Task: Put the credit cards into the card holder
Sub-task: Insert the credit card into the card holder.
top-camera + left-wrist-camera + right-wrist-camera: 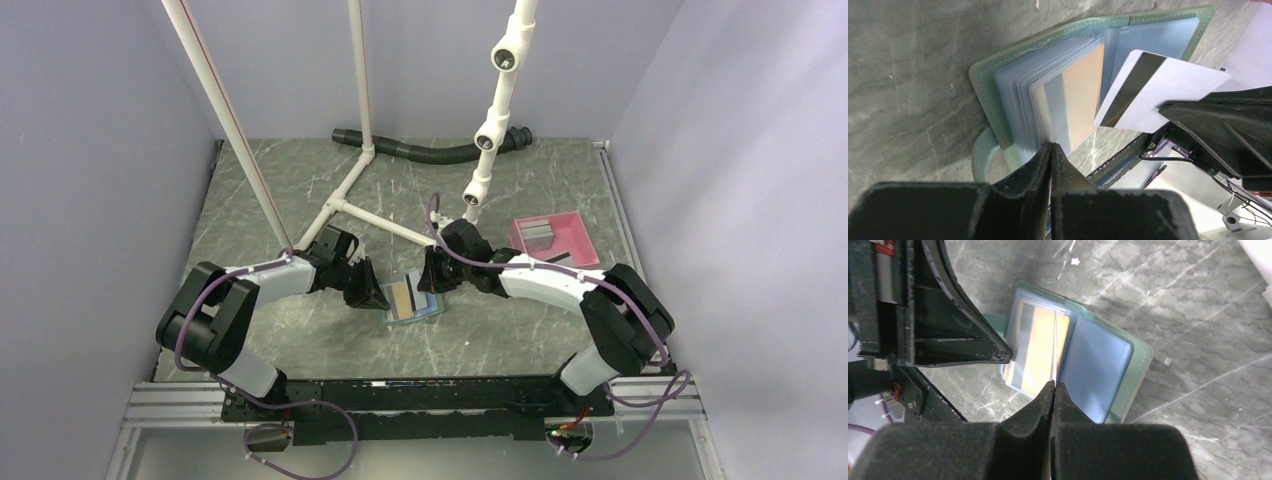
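Card (1168, 85) hangs over the open holder (990, 95), mid-table between both arms.
Right gripper (1052, 386) is clamped on the card's far end, with the stripe edge leading and tilted down toward the sleeves, likely to feed a pocket. Left gripper (1051, 148), jaws near together, pinches the sleeve stack's edge, seemingly to fan a pocket and pin the holder. Tan card (1083, 95) sits in the top sleeve. Spare cards (540, 236) lie in the tray (578, 236), well apart.

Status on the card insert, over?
Left gripper pinching card holder sleeve edge. Right gripper holds grey card above open pages, not yet inserted. Nothing blocking.
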Action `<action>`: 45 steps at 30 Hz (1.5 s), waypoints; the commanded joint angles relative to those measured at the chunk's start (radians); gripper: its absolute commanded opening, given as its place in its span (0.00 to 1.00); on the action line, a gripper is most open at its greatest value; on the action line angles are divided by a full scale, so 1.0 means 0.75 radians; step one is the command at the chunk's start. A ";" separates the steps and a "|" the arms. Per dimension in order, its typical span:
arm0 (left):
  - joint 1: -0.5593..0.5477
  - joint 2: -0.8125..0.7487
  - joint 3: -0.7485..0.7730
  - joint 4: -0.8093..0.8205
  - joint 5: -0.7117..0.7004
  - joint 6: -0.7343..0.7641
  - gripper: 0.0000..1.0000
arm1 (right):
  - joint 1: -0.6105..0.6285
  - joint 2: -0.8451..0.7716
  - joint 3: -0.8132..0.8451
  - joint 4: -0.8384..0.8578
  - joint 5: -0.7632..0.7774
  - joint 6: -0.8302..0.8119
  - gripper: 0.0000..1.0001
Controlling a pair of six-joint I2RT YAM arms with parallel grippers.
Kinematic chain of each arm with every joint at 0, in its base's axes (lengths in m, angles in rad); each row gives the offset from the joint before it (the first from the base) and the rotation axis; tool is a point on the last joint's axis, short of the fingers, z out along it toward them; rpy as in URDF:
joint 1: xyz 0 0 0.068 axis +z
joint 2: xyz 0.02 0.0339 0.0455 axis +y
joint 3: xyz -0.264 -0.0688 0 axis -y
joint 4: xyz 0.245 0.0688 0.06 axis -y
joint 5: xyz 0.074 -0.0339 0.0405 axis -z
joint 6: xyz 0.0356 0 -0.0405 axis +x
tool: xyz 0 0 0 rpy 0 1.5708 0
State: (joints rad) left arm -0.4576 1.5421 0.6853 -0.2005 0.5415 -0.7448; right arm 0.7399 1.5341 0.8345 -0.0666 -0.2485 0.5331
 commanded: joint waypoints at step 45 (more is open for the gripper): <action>0.012 -0.010 -0.015 -0.091 -0.096 0.060 0.12 | 0.020 0.133 0.186 -0.400 0.031 -0.150 0.00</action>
State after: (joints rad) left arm -0.4530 1.5352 0.6853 -0.2115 0.5335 -0.7441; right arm 0.7582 1.6016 0.9279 -0.2699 -0.2008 0.4984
